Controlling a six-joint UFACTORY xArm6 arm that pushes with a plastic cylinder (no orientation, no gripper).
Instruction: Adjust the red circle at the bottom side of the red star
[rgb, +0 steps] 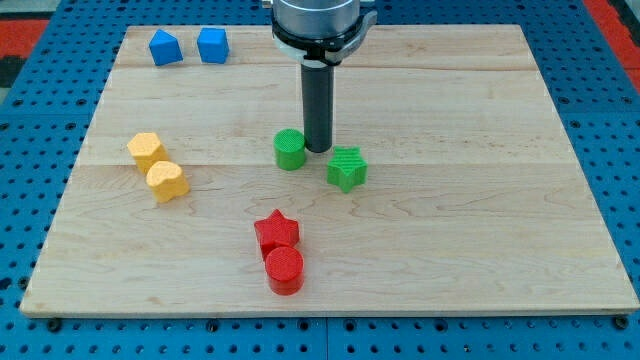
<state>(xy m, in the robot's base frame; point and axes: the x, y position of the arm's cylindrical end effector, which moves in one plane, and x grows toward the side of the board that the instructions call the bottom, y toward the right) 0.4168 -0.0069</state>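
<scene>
The red star (276, 232) lies on the wooden board (480, 200), low and left of centre. The red circle (285, 270) sits just below the star and touches it, slightly to its right. My tip (319, 149) is well above both red blocks, near the board's middle, between the green circle (290, 149) on its left and the green star (347, 168) to its lower right. The tip stands close beside the green circle.
Two yellow blocks, a hexagon (146, 150) and a rounded one (167, 181), touch at the view's left. Two blue blocks (165, 47) (213, 45) stand at the top left corner. Blue pegboard surrounds the board.
</scene>
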